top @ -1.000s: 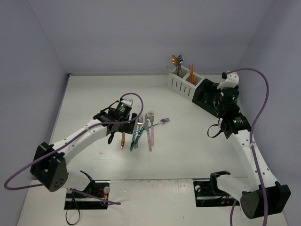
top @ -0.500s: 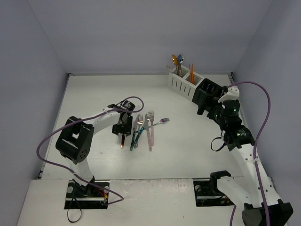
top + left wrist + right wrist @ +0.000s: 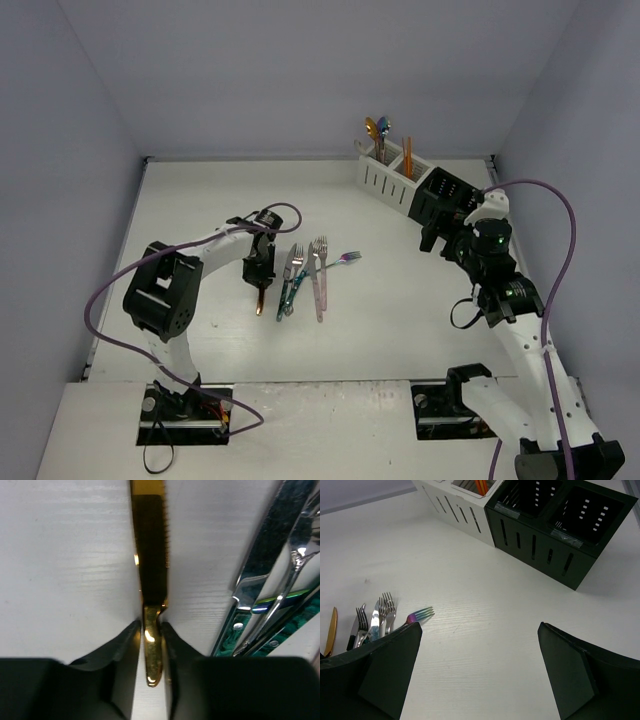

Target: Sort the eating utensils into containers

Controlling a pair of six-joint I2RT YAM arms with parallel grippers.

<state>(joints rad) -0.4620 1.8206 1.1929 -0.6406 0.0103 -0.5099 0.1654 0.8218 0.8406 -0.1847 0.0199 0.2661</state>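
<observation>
The slim gold metal knife (image 3: 150,555), serrated along one edge, lies flat on the white, faintly grained surface (image 3: 65,555). The top of the left wrist view cuts off its blade tip. In the top view its handle end sticks out from beneath the left arm's wrist. The black left fingers (image 3: 117,647) are clenched on the knife's narrow handle, one pressed to each side.

Just right of the knife, but apart from it, lies a bundle of shiny silver forks (image 3: 260,580) and green-handled pieces, overlapping so that single items are hard to separate. Open surface stretches from the knife to the left edge.

Well to the knife's right and farther back stands the white slotted caddy (image 3: 385,180), with upright spoons (image 3: 377,128) in it. Joined to it is the black slotted caddy (image 3: 555,540), which the right arm partly covers in the top view. Its compartments look empty.

The right fingers (image 3: 385,665), well right of the knife, are spread wide with nothing between them.
</observation>
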